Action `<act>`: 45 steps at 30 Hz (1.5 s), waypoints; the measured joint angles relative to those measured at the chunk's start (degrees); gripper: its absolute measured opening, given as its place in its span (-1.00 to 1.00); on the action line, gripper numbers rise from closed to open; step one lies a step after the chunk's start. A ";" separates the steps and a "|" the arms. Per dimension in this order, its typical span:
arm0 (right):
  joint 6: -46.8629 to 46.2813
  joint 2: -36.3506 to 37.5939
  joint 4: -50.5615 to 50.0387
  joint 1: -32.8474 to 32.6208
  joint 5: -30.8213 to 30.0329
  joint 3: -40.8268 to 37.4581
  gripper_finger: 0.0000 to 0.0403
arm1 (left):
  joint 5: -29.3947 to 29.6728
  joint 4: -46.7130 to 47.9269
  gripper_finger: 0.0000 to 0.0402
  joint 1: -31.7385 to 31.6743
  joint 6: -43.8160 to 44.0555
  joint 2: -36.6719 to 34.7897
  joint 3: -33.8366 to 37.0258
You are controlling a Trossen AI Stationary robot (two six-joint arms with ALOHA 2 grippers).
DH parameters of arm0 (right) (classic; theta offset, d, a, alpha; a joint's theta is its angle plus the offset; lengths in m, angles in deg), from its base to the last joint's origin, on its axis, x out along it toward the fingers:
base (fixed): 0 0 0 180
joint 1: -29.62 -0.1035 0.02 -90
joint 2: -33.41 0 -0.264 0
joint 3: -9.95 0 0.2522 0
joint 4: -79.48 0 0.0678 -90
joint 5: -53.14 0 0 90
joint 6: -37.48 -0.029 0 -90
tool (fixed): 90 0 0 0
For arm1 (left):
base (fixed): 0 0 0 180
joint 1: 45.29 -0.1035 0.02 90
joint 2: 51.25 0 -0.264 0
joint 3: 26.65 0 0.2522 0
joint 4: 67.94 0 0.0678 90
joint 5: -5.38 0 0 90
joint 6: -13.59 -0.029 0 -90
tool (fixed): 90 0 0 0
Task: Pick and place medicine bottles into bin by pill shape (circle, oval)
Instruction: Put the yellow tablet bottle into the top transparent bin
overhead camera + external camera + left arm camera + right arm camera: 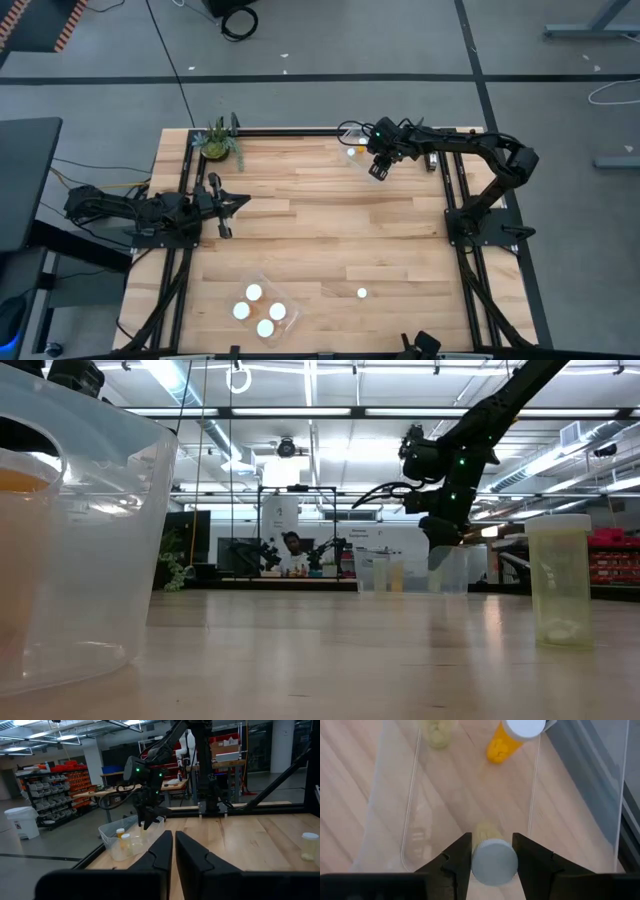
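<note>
1. Locate the right gripper (491, 851) above the clear bin (362, 160) at the far edge of the table (330, 230).
2. Note that its jaws flank a white-capped bottle (492, 860); whether they are pinching it cannot be told.
3. Observe two bottles already inside this bin, one of them orange (512, 740).
4. Find the left gripper (222, 205) at the table's left side, jaws pressed together.
5. Check the near bin (262, 308): it holds four bottles. One lone bottle (362, 293) stands apart on the table.

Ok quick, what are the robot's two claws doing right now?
Left gripper: shut, holding nothing, waiting at the table's left edge.
Right gripper: fingers around a white-capped medicine bottle over the clear bin.
</note>
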 joint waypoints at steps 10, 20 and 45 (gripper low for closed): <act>-0.42 0.00 0.09 -0.01 0.00 0.02 -0.14 | -0.02 0.01 -0.85 0.00 0.00 -0.02 0.00; -0.53 0.00 -1.02 -0.02 -0.02 2.87 -0.14 | -0.02 0.01 -0.86 0.00 0.00 -0.02 0.00; -5.98 0.00 -2.68 -13.92 4.03 5.88 -0.14 | -0.02 0.01 -0.88 0.01 0.00 0.00 0.00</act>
